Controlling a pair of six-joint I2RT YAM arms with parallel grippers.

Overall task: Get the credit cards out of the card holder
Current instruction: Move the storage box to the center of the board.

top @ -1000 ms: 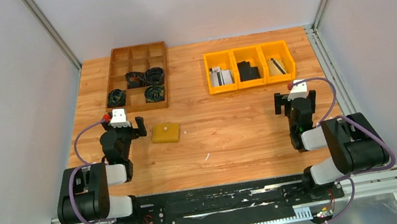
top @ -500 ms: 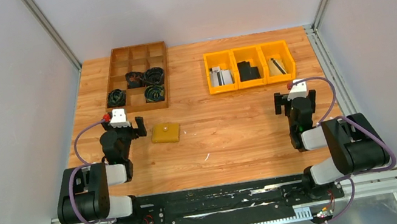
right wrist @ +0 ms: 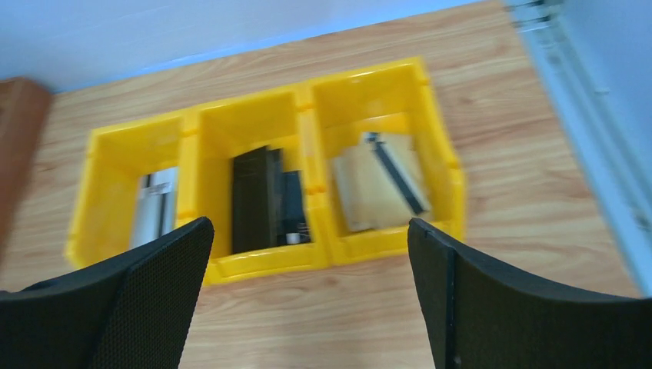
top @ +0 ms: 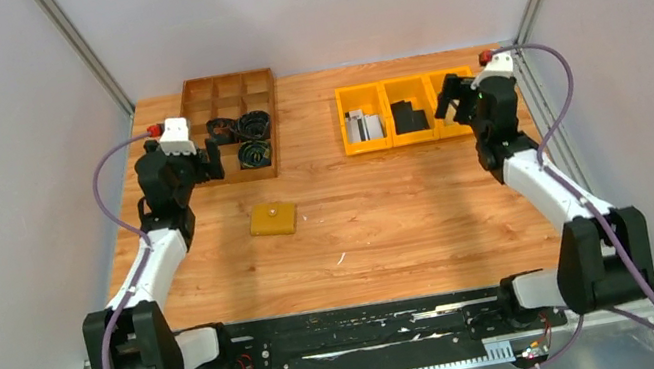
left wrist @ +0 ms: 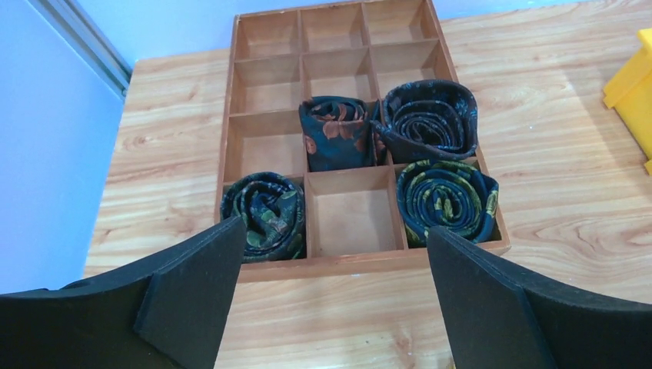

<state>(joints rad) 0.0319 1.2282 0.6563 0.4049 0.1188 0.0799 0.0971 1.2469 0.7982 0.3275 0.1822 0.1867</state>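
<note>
The card holder [top: 273, 218] lies closed and flat on the wooden worktop [top: 390, 219], with its small round stud on top. It is on the left half, a little nearer than the wooden compartment tray [top: 185, 118], and no claw touches it.

The left claw [top: 209, 161] hangs over the near edge of this tray, with its two black pads wide apart and nothing between them. In the left wrist view, four rolled patterned ties [left wrist: 265, 217] sit in the compartments of the near two rows.

The right claw [top: 452, 99] hangs at the right end of the three yellow bins [top: 384, 86], also spread wide and holding nothing. In the right wrist view, the middle bin [right wrist: 254, 265] holds black flat pieces.
</note>
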